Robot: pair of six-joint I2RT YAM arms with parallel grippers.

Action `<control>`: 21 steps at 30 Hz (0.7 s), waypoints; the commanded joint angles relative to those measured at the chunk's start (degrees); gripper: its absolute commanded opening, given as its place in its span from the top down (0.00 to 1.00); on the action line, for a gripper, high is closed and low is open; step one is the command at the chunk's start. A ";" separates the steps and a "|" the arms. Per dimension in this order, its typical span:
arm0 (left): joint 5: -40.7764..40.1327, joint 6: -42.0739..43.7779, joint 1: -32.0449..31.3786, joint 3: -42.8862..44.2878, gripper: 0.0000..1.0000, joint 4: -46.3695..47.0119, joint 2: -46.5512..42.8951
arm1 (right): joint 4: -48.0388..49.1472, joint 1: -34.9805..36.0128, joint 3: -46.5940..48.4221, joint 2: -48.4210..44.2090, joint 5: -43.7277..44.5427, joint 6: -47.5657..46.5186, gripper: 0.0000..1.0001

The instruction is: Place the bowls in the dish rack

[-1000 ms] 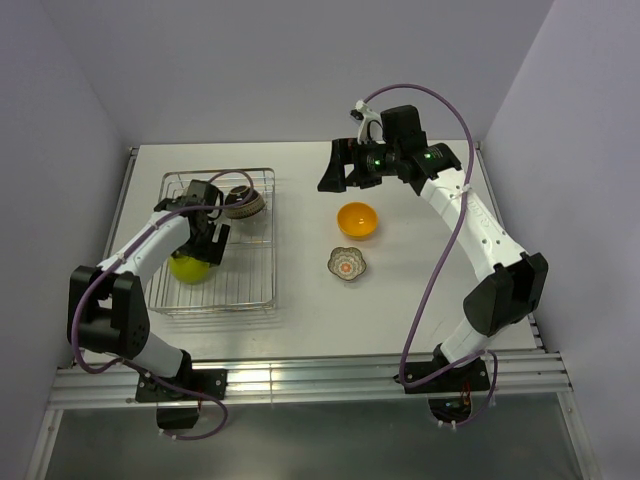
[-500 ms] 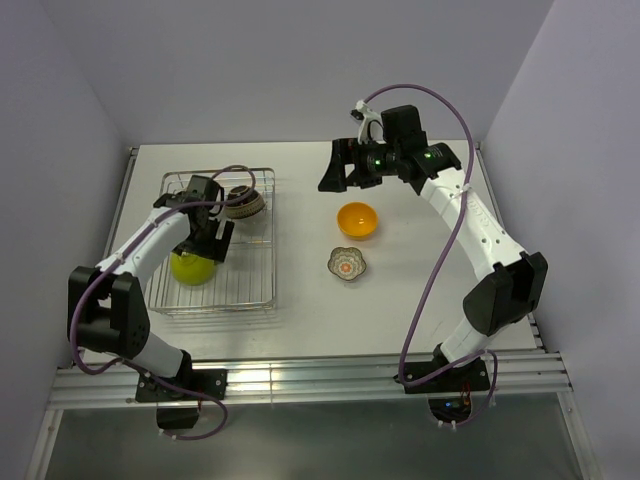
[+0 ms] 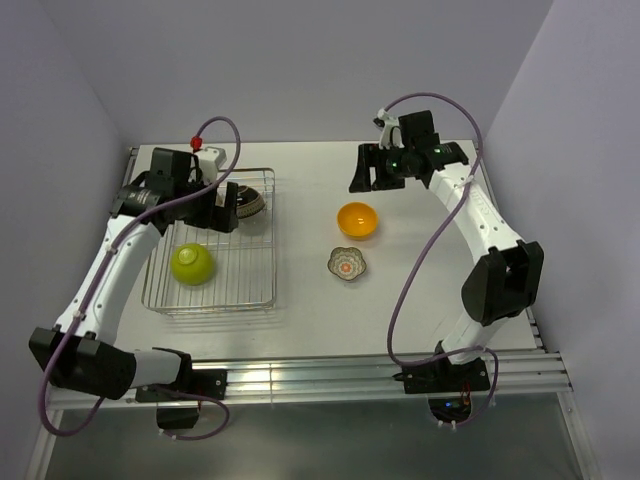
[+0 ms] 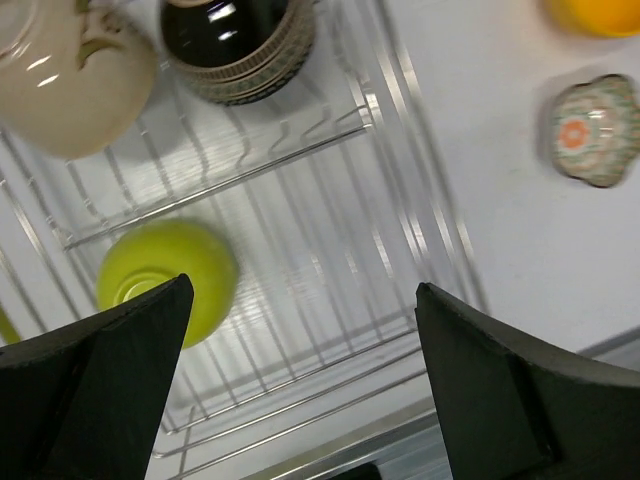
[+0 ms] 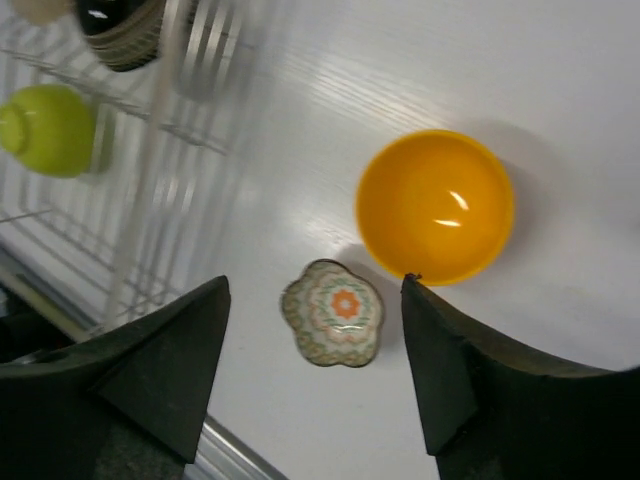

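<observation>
Left gripper [image 4: 302, 290] spread, empty, above dish rack [image 3: 240, 270] holding lime-green bowl [image 4: 165, 280], brown bowl [image 4: 240, 45], white bowl [image 4: 70, 80]; right gripper [image 5: 313, 283] likewise over orange bowl [image 5: 435, 205], patterned bowl [image 5: 333, 312].

White table [image 3: 300, 290], pale lilac walls [image 3: 300, 70]

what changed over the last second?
Left gripper lifted off the green bowl and moved toward the rack's far side, open; the bowl lies free in the rack. Right gripper shifted slightly right. Orange bowl, patterned bowl and brown bowl stayed put.
</observation>
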 commanded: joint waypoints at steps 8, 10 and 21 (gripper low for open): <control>19.17 -0.83 0.20 0.04 0.00 5.31 -3.52 | -0.13 -4.35 -3.40 10.05 14.72 -3.56 0.41; 18.99 -0.74 0.20 -0.40 0.00 4.79 -3.26 | -0.04 -4.35 -2.53 12.59 15.60 -2.59 0.42; 19.08 -0.04 0.20 -2.78 0.01 4.96 -4.32 | 1.63 -4.18 0.03 21.21 18.15 -1.10 0.45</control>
